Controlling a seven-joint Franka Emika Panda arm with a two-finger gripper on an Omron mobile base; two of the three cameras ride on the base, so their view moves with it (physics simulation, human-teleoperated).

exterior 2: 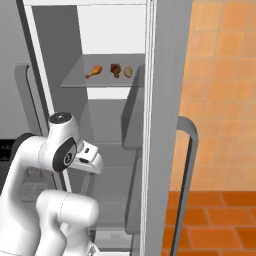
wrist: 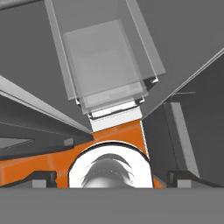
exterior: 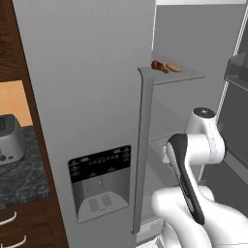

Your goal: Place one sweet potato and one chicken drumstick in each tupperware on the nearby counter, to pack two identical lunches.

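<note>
A tall grey fridge (exterior: 87, 97) stands open in a kitchen with an orange tiled wall and floor, its door handle (exterior: 142, 145) running down the middle of the left base view and a dark dispenser panel (exterior: 99, 181) low on the door. On a grey shelf (exterior 2: 87, 80) in the upper part of the fridge lie the foods: in the right base view a chicken drumstick (exterior 2: 93, 72), orange-brown, club-shaped with a thin bone end pointing down-left, sits left of centre; to its right is a darker red-brown drumstick (exterior 2: 115, 70), and just beside that a pale tan oval sweet potato (exterior 2: 128, 72). In the left base view, near the top right, the red-brown drumstick (exterior: 159, 66) and the sweet potato (exterior: 173, 67) lie close together around the middle of the shelf's depth. At the left edge of that view a dark speckled counter (exterior: 22, 179) carries a grey appliance (exterior: 9, 139). The white arm (exterior: 193, 160) is folded low in the frame, well below the shelf and the food. In the hand view the camera looks down over translucent fridge shelves (wrist: 105, 65) toward the orange floor, and the finger tips (wrist: 43, 179) sit far apart at the bottom corners, the gripper (wrist: 111, 180) spread wide with nothing between its jaws
</note>
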